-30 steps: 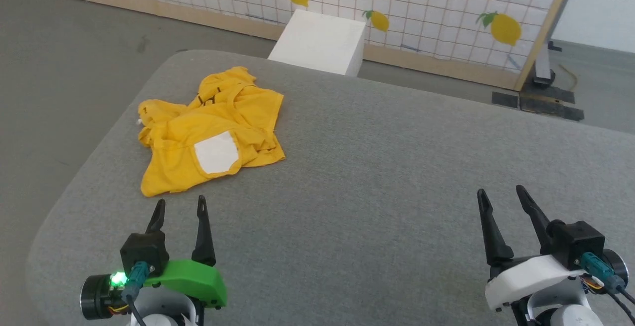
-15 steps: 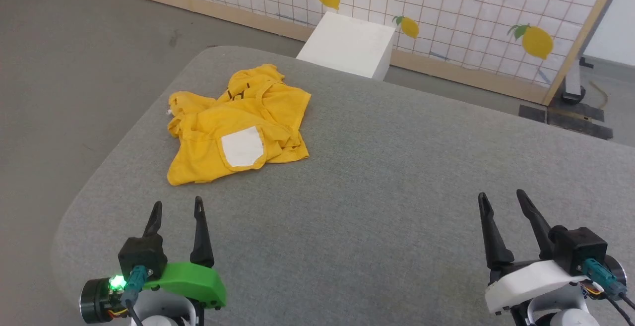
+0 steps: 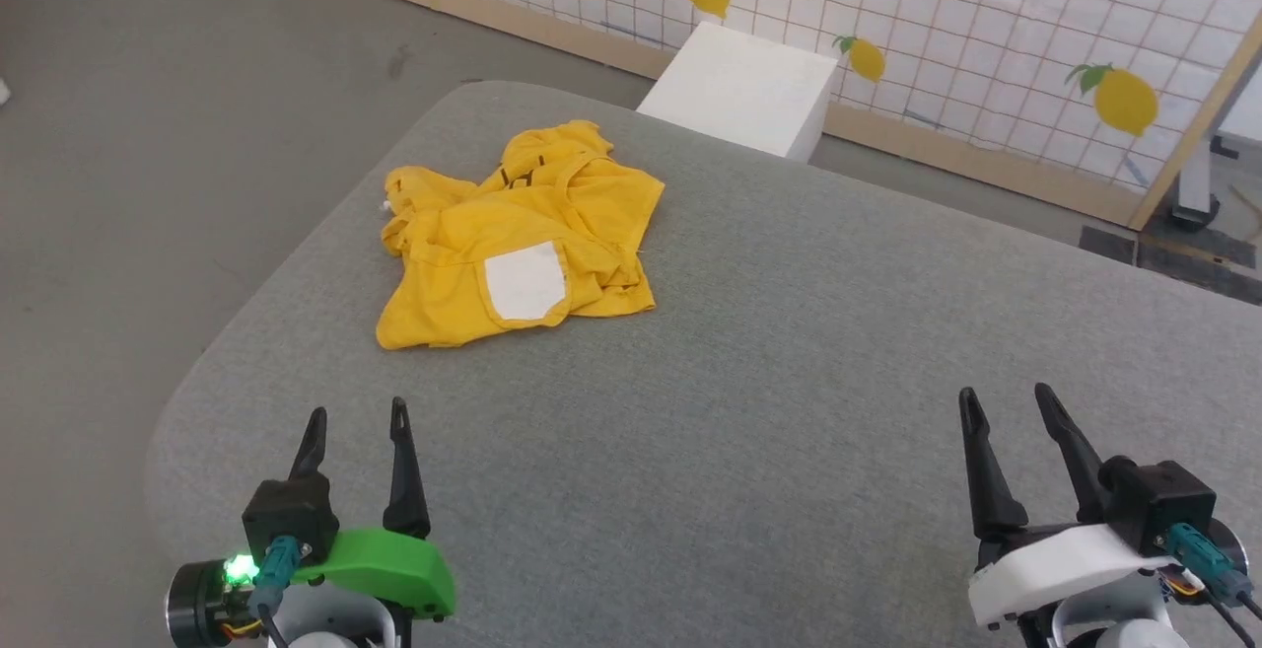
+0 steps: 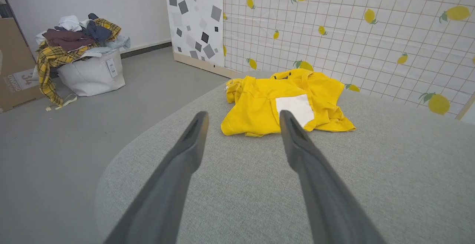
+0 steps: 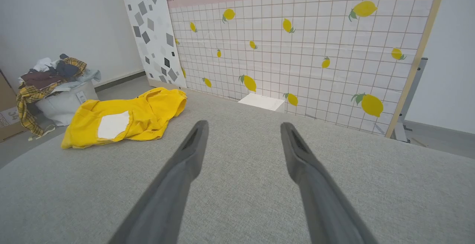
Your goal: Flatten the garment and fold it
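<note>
Garment [image 3: 444, 268] crumpled, print mostly hidden, left end effector [image 3: 357, 411] spread, right end effector [image 3: 1006, 392] spread

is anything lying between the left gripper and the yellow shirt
Nothing visible does. Between the left gripper and the near edge of the shirt there is only the bare grey padded table. The gripper is open and is not touching the shirt.
</note>
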